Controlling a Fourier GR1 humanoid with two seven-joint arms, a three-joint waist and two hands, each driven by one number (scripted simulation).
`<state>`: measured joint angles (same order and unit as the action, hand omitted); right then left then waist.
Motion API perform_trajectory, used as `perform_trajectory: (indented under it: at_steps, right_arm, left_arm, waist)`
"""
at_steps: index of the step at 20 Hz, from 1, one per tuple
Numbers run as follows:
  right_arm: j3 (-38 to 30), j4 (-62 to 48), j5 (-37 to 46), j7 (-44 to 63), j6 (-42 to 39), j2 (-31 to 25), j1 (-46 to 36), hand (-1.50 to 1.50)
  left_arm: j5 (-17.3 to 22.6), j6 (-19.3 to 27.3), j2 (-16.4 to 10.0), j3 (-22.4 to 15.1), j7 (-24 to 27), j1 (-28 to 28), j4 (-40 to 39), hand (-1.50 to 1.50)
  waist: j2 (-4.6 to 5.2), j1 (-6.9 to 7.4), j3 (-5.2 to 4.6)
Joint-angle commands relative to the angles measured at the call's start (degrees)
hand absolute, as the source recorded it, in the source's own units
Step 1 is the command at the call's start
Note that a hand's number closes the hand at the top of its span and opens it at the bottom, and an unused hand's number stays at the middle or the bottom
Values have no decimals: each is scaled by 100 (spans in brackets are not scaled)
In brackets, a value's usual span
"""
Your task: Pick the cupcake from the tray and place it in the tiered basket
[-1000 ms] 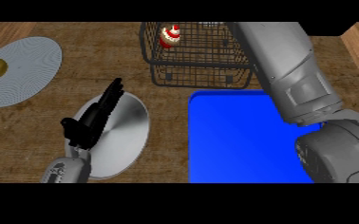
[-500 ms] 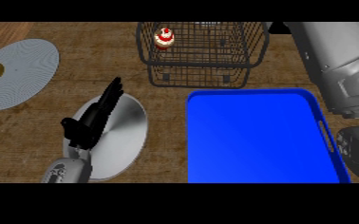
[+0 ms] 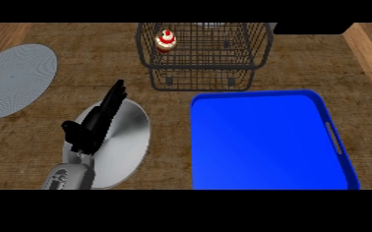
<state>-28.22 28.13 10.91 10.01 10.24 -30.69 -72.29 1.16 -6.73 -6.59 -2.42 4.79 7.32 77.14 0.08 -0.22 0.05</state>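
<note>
A small cupcake (image 3: 166,41) with white frosting and a red top sits inside the black wire tiered basket (image 3: 251,54), at its left side. The blue tray (image 3: 269,142) lies in front of the basket at the lower right and holds nothing. My left hand (image 3: 94,123) rests open at the lower left with its fingers straight, over a grey plate. My right hand and forearm do not show in the head view.
A grey plate (image 3: 127,147) lies under my left hand. A second, paler plate (image 3: 22,78) lies at the far left edge. The wooden counter (image 3: 87,49) runs around them, with a raised wooden edge at the far right.
My right forearm has drawn back to the right and left the view. The cupcake stays in the basket. My left hand has not moved.
</note>
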Motion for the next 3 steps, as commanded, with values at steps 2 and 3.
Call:
perform_trajectory:
  at_steps: [2,3]
  right_arm:
    - [-291,80,-408,-142,-1162,-929,681,-150]
    - [-316,2,-425,-343,-1262,-1059,782,-150]
  left_arm:
    - [211,-316,-335,247,-4,-76,85,0]
    - [1,-151,-103,-10,64,-188,167,0]
  waist:
    - [-10,13,-1]
    - [6,58,-1]
